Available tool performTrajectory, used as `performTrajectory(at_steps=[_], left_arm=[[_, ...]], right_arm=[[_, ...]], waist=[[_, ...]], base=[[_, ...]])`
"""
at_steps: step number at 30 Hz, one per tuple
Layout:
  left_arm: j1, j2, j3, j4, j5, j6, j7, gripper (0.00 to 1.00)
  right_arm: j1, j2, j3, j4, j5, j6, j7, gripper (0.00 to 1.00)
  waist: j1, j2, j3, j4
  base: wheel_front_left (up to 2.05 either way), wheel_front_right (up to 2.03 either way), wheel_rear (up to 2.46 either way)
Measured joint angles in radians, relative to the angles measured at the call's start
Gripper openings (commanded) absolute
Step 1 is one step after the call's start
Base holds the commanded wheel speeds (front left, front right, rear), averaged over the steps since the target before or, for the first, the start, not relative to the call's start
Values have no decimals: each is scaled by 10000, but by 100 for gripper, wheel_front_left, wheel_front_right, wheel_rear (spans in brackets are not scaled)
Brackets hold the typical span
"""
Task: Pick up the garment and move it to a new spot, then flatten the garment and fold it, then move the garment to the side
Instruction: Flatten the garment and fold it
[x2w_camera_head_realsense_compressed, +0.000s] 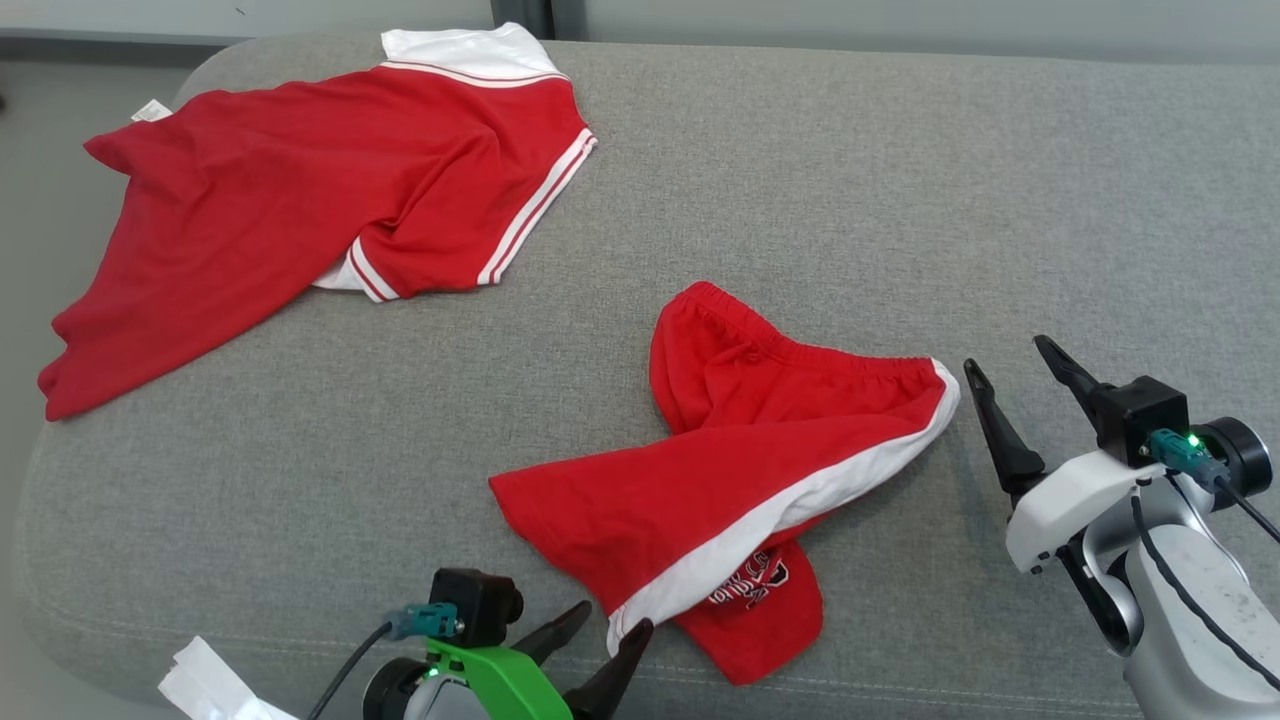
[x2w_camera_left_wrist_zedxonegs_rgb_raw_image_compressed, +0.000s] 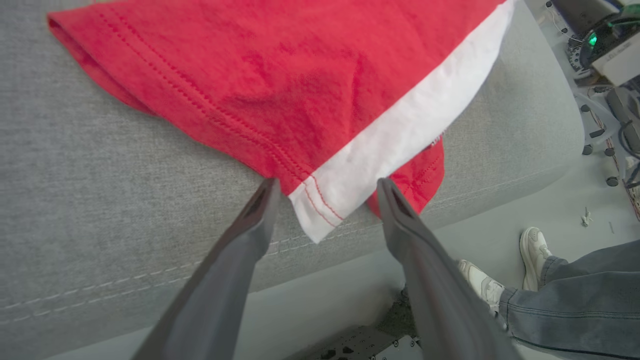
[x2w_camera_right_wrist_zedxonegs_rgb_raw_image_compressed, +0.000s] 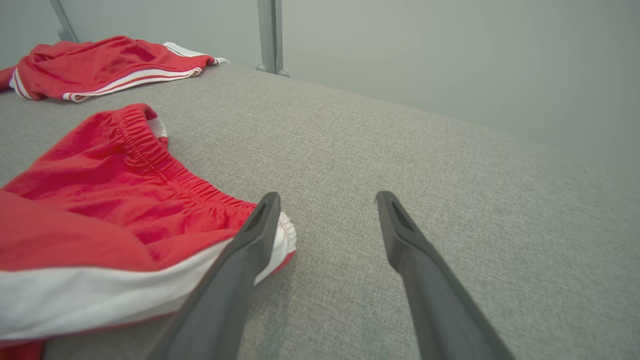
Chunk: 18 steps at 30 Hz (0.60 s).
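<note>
Red shorts (x2w_camera_head_realsense_compressed: 760, 470) are not yet picked up. My left gripper (x2w_camera_left_wrist_zedxonegs_rgb_raw_image_compressed: 327, 182), spread, frames the hem corner (x2w_camera_left_wrist_zedxonegs_rgb_raw_image_compressed: 315, 215); my right gripper (x2w_camera_right_wrist_zedxonegs_rgb_raw_image_compressed: 327, 196), spread, is just beside the waistband (x2w_camera_right_wrist_zedxonegs_rgb_raw_image_compressed: 165, 160). Next, I think, both must pinch cloth.

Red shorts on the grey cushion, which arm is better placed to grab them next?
Left, probably. The left gripper stands open with the white-striped hem corner of the red shorts between its jaws. The right gripper is open over bare cushion, beside the waistband.
</note>
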Motion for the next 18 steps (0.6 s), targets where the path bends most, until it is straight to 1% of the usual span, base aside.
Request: performTrajectory(at_steps=[7,13,18], left_arm=[[-20,-92,-268,44,146,59,-77,100],[-18,-182,-301,42,144,61,-77,100],[-21,-201,-261,167,163,219,-123,100]], right_arm=[[-2,19,-4,100,40,0,-35,100],[-8,19,-4,173,73,0,-113,100],[-91,61,17,209,73,0,-117,100]], waist=[[0,0,53,-46],[0,0,82,-76],[0,0,163,-112]], base=[[0,0,0],[0,0,0],[0,0,0]])
